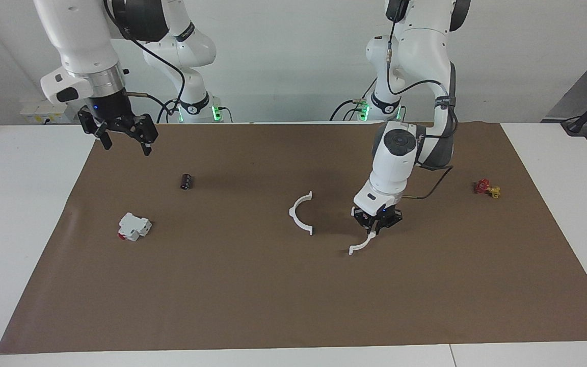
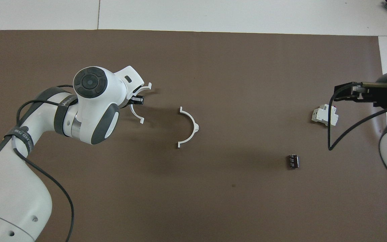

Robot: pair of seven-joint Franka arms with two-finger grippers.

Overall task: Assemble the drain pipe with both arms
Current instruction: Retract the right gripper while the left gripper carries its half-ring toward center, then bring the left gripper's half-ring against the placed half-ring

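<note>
Left gripper (image 1: 376, 225) pinches one half-ring arc (image 1: 362, 245), probably mid-arc, ready for mating; other arc (image 1: 301, 214) lies beside its fingers. Right gripper (image 1: 123, 136) moves, fingers wide.

Big white left robot arm (image 1: 410, 132) bent low over the brown mat, its black left gripper (image 1: 373, 229) pointing down, fingers pinched together, big white right robot arm (image 1: 77, 46) moving, raised, its black right gripper (image 1: 123, 140) spread wide
</note>
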